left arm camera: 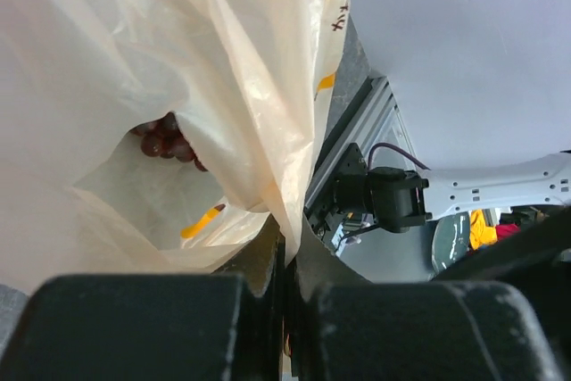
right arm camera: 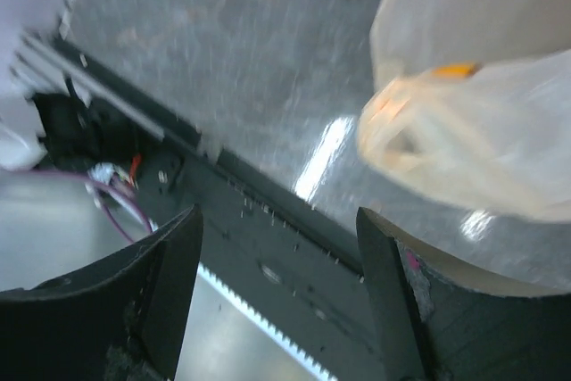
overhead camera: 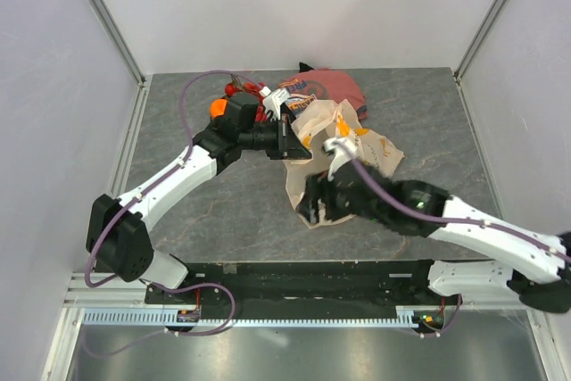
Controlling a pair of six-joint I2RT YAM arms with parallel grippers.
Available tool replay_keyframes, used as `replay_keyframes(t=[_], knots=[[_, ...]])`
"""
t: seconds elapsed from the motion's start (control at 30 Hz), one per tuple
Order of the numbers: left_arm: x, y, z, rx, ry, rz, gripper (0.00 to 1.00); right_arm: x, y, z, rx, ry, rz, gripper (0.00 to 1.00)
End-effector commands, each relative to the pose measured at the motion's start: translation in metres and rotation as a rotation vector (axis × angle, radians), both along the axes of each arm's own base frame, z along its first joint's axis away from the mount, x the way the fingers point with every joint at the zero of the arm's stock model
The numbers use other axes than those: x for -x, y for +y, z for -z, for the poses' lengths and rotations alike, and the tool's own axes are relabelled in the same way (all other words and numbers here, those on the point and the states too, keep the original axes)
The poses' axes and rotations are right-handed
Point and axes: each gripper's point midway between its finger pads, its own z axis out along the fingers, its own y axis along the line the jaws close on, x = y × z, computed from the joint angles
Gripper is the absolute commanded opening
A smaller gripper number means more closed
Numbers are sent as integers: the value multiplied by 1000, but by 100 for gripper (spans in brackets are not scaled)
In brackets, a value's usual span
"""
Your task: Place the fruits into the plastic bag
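My left jaws pinch the rim of the bag (overhead camera: pixel 379 153) at the centre of the table (overhead camera: pixel 223 220); my right jaws stand spread, empty. Film judged thin, slippery, tear-prone: grip the rim only. Grapes (left arm camera: pixel 165 142) inside; orange (overhead camera: pixel 217 107) at the bag's ten o'clock.

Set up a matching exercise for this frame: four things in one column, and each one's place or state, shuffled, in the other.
Things
1. left gripper
2. right gripper
3. grapes
4. red cloth

Place or state
A. inside the plastic bag
B. open, holding nothing
C. on the table, at the bag's far side
D. shut on the bag's edge

Pairs: 1-D, 2-B, 3-A, 4-C
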Motion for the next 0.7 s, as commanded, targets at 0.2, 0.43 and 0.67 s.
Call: replay_keyframes(t=[0.2, 0.43, 0.67], knots=[[6, 14, -20, 6, 18, -69, 2, 37, 37, 82, 246, -37, 136, 80], [11, 19, -21, -10, 13, -71, 2, 11, 29, 115, 420, -153, 251, 81], [12, 22, -22, -18, 4, -71, 1, -12, 12, 139, 567, -174, 317, 77]])
